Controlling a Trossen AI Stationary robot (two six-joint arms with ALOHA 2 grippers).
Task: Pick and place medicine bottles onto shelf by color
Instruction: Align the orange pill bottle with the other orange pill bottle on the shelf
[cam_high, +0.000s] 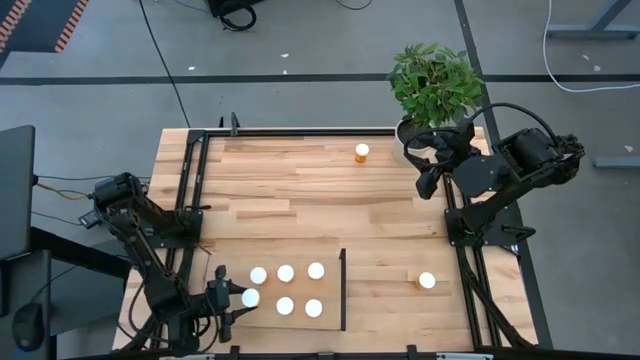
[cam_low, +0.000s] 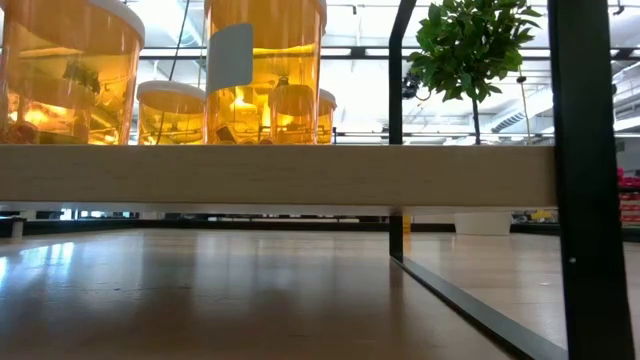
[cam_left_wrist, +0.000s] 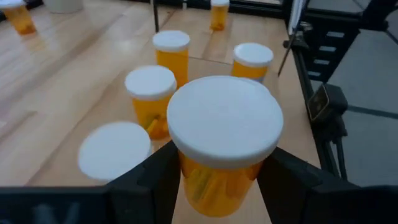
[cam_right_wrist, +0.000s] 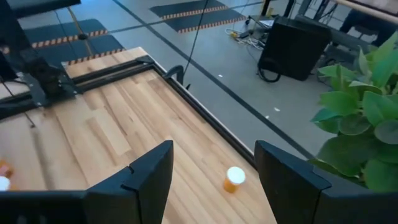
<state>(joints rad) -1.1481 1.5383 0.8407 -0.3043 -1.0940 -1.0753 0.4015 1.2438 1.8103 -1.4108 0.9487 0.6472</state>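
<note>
**Ana:** Bottles first, nearest the front edge. The left gripper (cam_high: 232, 298) has its jaws around one medicine bottle (cam_left_wrist: 224, 134) above the shelf (cam_high: 330, 322); in the left wrist view the dark fingers (cam_left_wrist: 146, 180) sit on either side of the orange body, just under the white cap.

**Ben:** Clenched or released?

**Ana:** They flank it closely, and they are pressing on it. It is lifted clear of the board, so I judge this is the carrying part of a move.

**Ben:** And its neighbours?

**Ana:** Five more capped bottles (cam_high: 286, 273) stand close by in two loose rows, all on the shelf's side of the black upright strip (cam_high: 343, 290). That grouping looks deliberate: packed together, probably to leave room.

**Ben:** Beyond the strip?

**Ana:** One bottle (cam_high: 427, 281) sits alone on the table (cam_high: 300, 190), well apart from the rest. Farther back another bottle (cam_high: 362, 152) stands near the rear rail.

**Ben:** The other arm?

**Ana:** The right gripper (cam_right_wrist: 211, 180) waits at the far right corner by the potted plant (cam_high: 435, 85), jaws spread and empty, looking down towards that far bottle. I'd guess it is the handier arm for it.
</note>
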